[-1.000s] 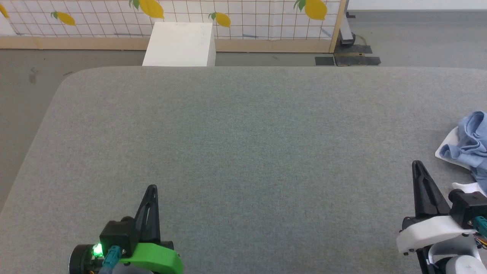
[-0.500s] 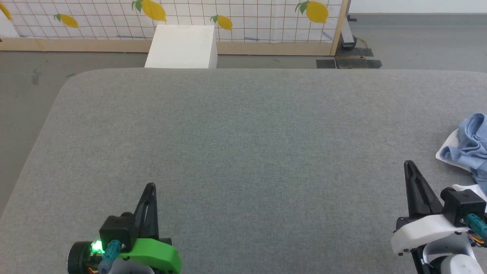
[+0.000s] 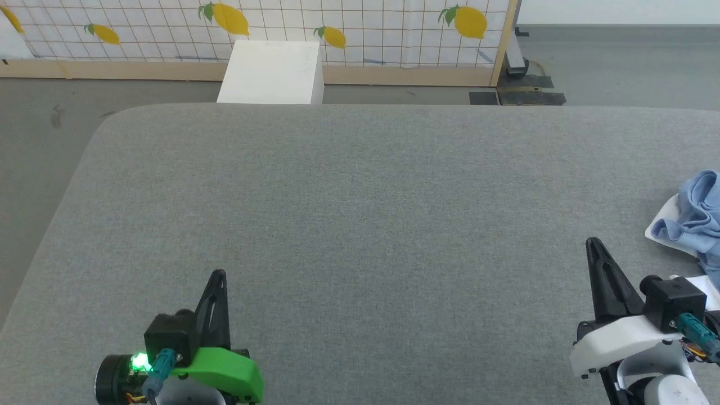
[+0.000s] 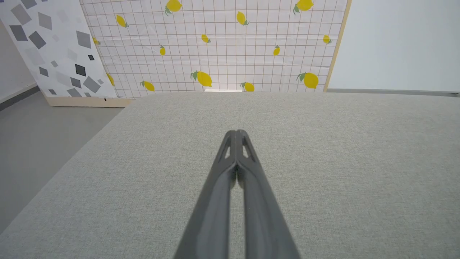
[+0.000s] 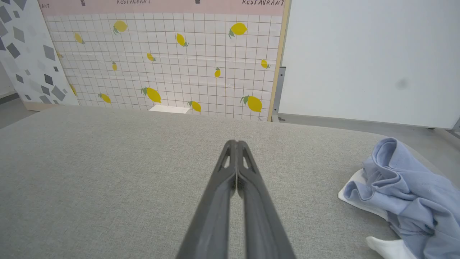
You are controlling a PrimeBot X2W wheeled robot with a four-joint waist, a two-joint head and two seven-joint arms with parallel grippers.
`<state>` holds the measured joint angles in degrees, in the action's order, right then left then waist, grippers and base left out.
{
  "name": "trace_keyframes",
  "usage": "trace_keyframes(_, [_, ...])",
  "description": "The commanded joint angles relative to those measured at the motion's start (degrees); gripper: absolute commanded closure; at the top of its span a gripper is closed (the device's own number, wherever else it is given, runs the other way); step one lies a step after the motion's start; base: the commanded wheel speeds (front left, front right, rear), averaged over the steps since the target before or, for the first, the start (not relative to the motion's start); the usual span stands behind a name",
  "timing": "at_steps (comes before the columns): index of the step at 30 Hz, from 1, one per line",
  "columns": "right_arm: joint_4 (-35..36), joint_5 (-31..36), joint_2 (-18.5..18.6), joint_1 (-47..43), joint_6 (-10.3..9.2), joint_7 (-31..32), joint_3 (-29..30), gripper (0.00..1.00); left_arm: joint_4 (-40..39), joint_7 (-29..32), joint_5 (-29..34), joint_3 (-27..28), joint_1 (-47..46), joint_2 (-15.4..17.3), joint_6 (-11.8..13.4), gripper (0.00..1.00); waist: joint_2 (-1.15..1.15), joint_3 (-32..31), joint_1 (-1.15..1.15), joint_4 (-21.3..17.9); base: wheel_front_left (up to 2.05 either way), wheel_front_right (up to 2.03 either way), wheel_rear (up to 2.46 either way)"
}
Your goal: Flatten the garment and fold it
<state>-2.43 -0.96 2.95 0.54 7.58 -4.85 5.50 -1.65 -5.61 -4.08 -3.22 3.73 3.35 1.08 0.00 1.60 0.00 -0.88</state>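
**Both tools clenched, garment bunched at the right**

At the near left we see our left tool (image 3: 218, 275), its two dark fingers pressed together and gripping nothing, above the grey surface (image 3: 360, 214). The middle of the surface lies bare before us. Past its far edge, a white box (image 3: 273, 73) stands on the floor against a lemon-print screen (image 3: 365, 28). At the near right, our right tool (image 3: 592, 243) is likewise clenched and empty, its tips meeting. Right of it and a little farther off, apart from the fingers, the garment (image 3: 700, 211) lies crumpled on the surface near its right edge: light blue folds with white parts at their left and near sides.
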Motion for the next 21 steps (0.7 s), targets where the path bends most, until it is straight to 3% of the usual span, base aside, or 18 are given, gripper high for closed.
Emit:
trace_keyframes(1, [0.4,0.4,0.0,-0.3,-0.06,0.3,-0.4,1.00,0.2,0.3,1.2,0.3,-1.3,-0.3,-0.2,1.00,0.00,0.0,0.00,0.0,0.00,0.00,0.00])
trace_keyframes(21, [1.4,0.7,-0.1,-0.4,-0.07,2.5,-2.9,1.00,0.9,2.9,2.6,1.7,-2.5,-0.4,-0.6,1.00,0.00,-0.8,0.00,0.4,0.00,0.00,0.00])
